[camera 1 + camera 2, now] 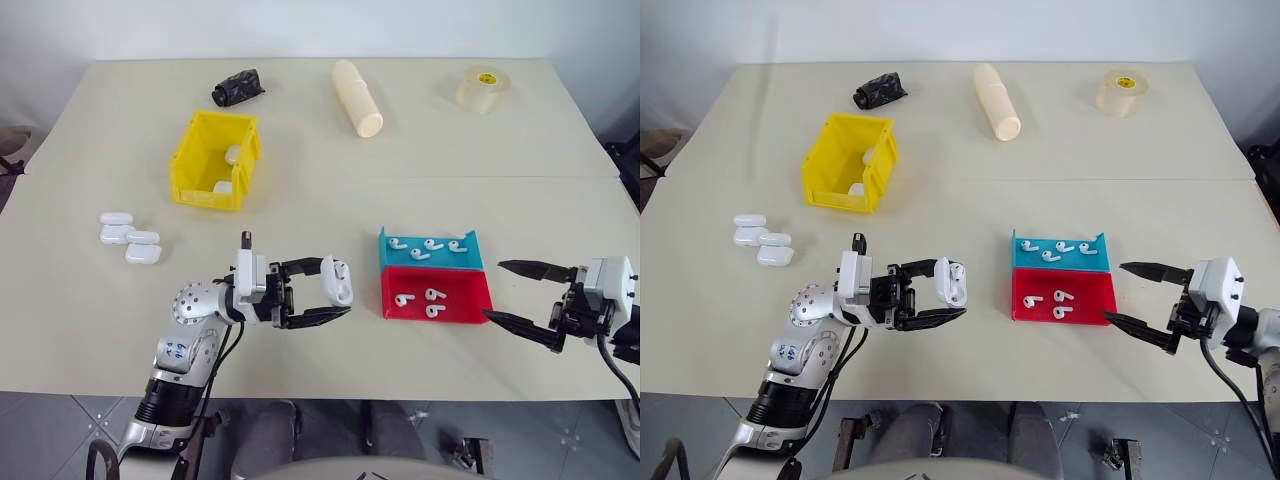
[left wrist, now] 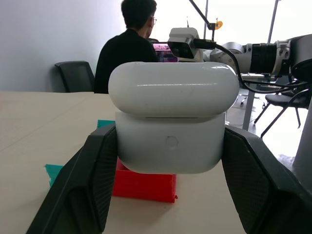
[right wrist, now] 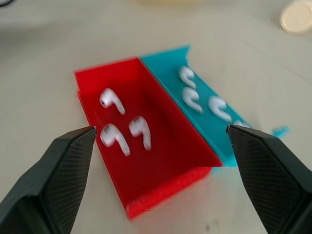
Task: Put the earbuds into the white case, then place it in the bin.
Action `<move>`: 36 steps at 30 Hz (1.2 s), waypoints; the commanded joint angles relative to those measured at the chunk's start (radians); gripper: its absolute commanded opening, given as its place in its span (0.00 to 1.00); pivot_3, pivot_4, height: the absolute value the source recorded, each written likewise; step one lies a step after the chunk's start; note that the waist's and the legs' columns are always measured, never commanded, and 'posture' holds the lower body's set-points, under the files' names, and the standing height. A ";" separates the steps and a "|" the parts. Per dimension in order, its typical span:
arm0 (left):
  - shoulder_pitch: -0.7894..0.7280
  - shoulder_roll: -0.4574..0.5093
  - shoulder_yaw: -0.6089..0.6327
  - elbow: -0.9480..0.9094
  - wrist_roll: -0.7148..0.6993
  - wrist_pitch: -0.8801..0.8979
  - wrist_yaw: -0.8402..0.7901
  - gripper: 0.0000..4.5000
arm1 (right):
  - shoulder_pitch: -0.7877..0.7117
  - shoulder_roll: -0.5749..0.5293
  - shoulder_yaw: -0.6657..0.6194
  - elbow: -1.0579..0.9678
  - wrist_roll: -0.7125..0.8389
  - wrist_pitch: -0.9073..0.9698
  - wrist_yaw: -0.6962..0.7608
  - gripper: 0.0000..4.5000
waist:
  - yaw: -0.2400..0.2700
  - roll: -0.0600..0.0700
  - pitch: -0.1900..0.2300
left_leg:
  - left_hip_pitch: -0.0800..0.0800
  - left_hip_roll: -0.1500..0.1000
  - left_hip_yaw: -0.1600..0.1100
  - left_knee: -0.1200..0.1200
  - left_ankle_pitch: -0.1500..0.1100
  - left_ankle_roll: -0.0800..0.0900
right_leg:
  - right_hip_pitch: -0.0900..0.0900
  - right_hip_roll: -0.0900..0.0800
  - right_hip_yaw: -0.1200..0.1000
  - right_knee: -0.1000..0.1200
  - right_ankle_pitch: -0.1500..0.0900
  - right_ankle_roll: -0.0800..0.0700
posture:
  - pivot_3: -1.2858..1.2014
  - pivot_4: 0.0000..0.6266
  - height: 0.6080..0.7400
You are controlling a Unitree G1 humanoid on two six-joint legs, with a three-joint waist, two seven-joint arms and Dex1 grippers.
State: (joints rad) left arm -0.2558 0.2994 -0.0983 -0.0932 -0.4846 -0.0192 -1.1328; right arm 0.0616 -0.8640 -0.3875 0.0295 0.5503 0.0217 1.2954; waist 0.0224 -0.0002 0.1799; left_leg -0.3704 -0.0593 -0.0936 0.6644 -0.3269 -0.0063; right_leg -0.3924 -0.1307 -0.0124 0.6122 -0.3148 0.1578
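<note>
While the left gripper (image 1: 335, 296) clamps the white case (image 1: 340, 281), the right gripper (image 1: 508, 292) gapes over the beige table (image 1: 320, 200).

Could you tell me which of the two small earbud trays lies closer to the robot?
The small red plastic tray; the small blue plastic tray sits directly behind it, farther up the table.

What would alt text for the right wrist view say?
The open right gripper hangs above a red tray holding three white earbuds, its black fingers spread wide. A blue tray with more earbuds sits against the red one on a pale table.
</note>
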 commanded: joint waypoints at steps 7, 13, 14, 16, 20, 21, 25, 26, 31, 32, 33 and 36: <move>-0.008 -0.012 -0.007 -0.023 0.010 -0.033 0.033 0.62 | -0.351 -0.173 0.264 -0.069 -0.152 0.360 -0.091 0.99 | 0.001 0.002 0.001 | 0.000 0.000 0.001 0.001 0.000 0.000 | -0.001 0.000 0.001 0.001 0.000 0.000 | 0.52 0.24 1.00; -0.010 -0.024 -0.011 -0.019 0.023 -0.051 0.047 0.62 | -0.676 -0.178 0.535 0.034 -0.373 0.518 -0.108 0.99 | 0.003 0.002 0.001 | -0.003 -0.001 -0.001 0.001 0.000 0.000 | -0.002 -0.002 -0.001 -0.002 0.000 0.000 | 0.52 0.24 1.00; -0.010 -0.027 -0.013 -0.018 0.025 -0.053 0.049 0.62 | -0.718 -0.170 0.571 0.063 -0.409 0.503 -0.101 0.99 | 0.002 0.002 0.001 | -0.004 -0.002 -0.001 0.000 0.000 0.000 | -0.003 -0.003 -0.001 -0.002 0.000 0.000 | 0.52 0.24 1.00; -0.010 -0.033 -0.021 -0.019 0.029 -0.061 0.050 0.62 | -0.800 -0.145 0.634 0.133 -0.475 0.492 -0.097 0.99 | 0.002 0.002 0.001 | -0.004 -0.002 -0.001 0.000 0.000 0.000 | -0.004 -0.002 -0.001 -0.002 0.000 0.000 | 0.52 0.24 1.00; -0.014 -0.043 -0.041 -0.020 0.036 -0.076 0.044 0.62 | -0.908 -0.116 0.726 0.280 -0.592 0.413 -0.079 0.99 | 0.001 0.002 0.001 | -0.005 -0.002 -0.001 0.000 0.000 0.000 | -0.005 -0.002 -0.001 -0.002 0.000 0.000 | 0.52 0.24 1.00; -0.015 -0.045 -0.046 -0.022 0.037 -0.079 0.044 0.62 | -0.930 -0.109 0.745 0.318 -0.618 0.389 -0.067 0.99 | 0.002 0.002 0.001 | -0.005 -0.002 -0.001 0.000 0.000 0.000 | -0.005 -0.002 -0.001 -0.002 0.000 0.000 | 0.52 0.24 1.00; -0.023 -0.052 -0.055 -0.024 0.040 -0.084 0.047 0.62 | -0.979 -0.085 0.786 0.406 -0.670 0.319 -0.017 0.99 | -0.001 0.002 0.001 | -0.005 -0.002 0.000 0.000 0.000 0.000 | -0.005 -0.002 -0.001 -0.002 0.000 0.000 | 0.52 0.24 1.00; -0.023 -0.052 -0.055 -0.024 0.041 -0.086 0.048 0.62 | -0.987 -0.077 0.790 0.417 -0.679 0.313 -0.010 0.99 | -0.001 0.002 0.001 | -0.005 -0.002 0.000 0.000 0.000 0.000 | -0.005 -0.002 -0.001 -0.002 0.000 0.000 | 0.52 0.24 1.00; -0.021 -0.051 -0.056 -0.027 0.040 -0.092 0.051 0.62 | -1.000 -0.063 0.803 0.441 -0.720 0.269 0.033 0.99 | -0.001 0.002 0.001 | -0.005 -0.001 0.000 0.000 0.000 0.000 | -0.005 -0.001 -0.001 -0.001 0.000 0.000 | 0.52 0.24 1.00; -0.019 -0.051 -0.057 -0.029 0.040 -0.093 0.052 0.62 | -1.000 -0.059 0.803 0.443 -0.724 0.264 0.036 0.99 | -0.001 0.002 0.001 | -0.005 -0.001 0.000 0.000 0.000 0.000 | -0.005 -0.001 -0.001 -0.001 0.000 0.000 | 0.52 0.24 1.00; -0.018 -0.051 -0.058 -0.029 0.041 -0.094 0.053 0.62 | -1.000 -0.056 0.802 0.445 -0.729 0.256 0.039 0.99 | -0.001 0.002 0.001 | -0.005 -0.001 0.000 0.000 0.000 0.000 | -0.005 -0.001 -0.001 -0.001 0.000 0.000 | 0.52 0.24 1.00; -0.016 -0.055 -0.061 -0.032 0.042 -0.097 0.058 0.62 | -1.004 -0.047 0.802 0.455 -0.748 0.236 0.044 0.86 | -0.001 0.002 0.001 | -0.005 -0.001 0.000 0.001 0.000 0.000 | -0.005 -0.001 -0.001 -0.001 0.000 0.000 | 0.52 0.24 1.00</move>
State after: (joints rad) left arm -0.2700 0.2495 -0.1568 -0.0963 -0.4438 -0.0897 -1.0825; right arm -0.9272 -0.9102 0.4208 0.4794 -0.1806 0.2769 1.3322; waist 0.0214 0.0018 0.1807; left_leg -0.3755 -0.0606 -0.0935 0.6650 -0.3269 -0.0068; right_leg -0.3975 -0.1320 -0.0133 0.6111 -0.3146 0.1581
